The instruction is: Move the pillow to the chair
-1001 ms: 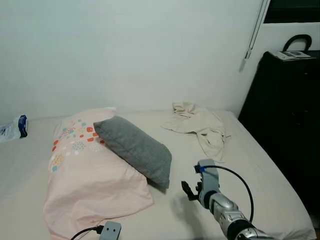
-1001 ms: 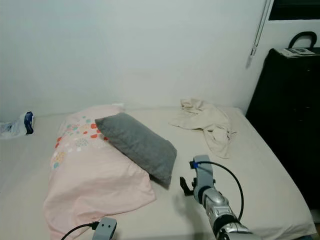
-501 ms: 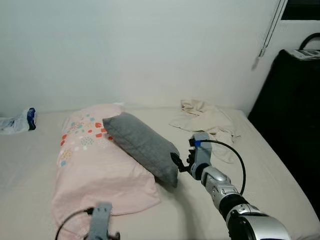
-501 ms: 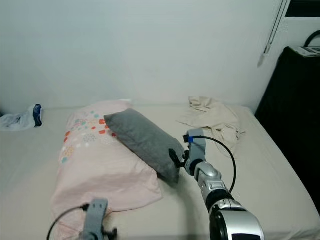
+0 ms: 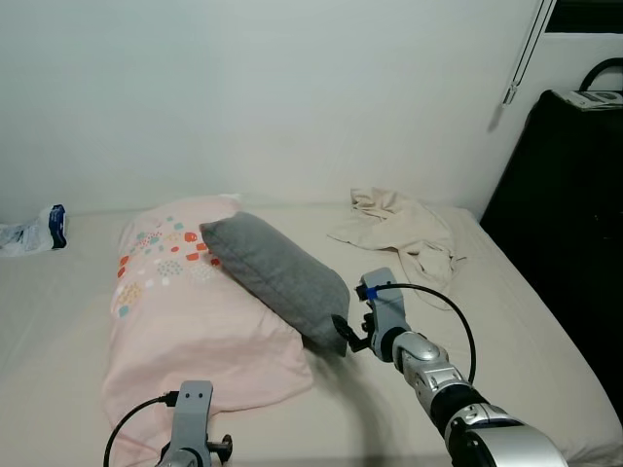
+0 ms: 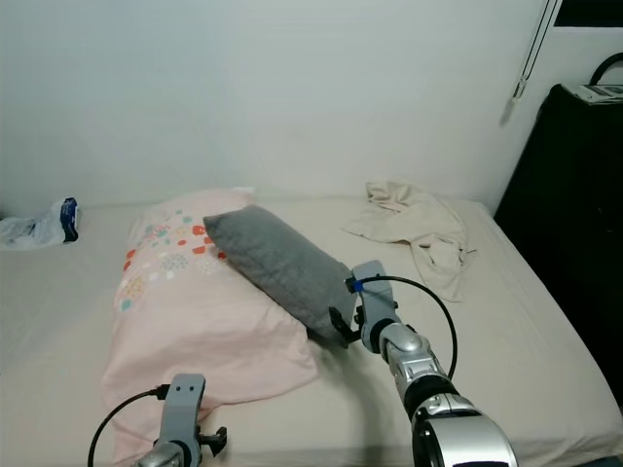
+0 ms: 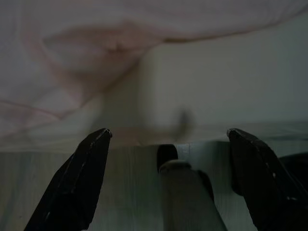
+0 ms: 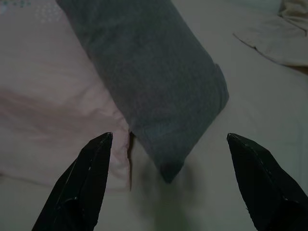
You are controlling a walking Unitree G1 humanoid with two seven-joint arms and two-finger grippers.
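Note:
A grey pillow [image 5: 277,277] lies slanted on the bed, its far end resting on a larger pink pillow [image 5: 185,316] with coloured dots. My right gripper [image 5: 346,333] is at the grey pillow's near corner, low over the sheet. In the right wrist view the right gripper [image 8: 168,137] stands open, with the grey pillow [image 8: 154,82] and its corner between the spread fingers, nothing held. My left gripper [image 7: 169,131] is open near the bed's front edge, facing the pink pillow's [image 7: 96,43] hem. The left arm [image 5: 192,428] shows at the bottom.
A crumpled beige cloth [image 5: 404,233] lies at the bed's far right. Tall black furniture [image 5: 574,224] stands right of the bed. A plastic bag [image 5: 29,232] lies far left by the wall. Bare mattress [image 5: 506,331] stretches to the right of my arm.
My right gripper has reached from the open sheet to the grey pillow's near corner. The left arm has risen into view at the bottom. The camera has shifted slightly.

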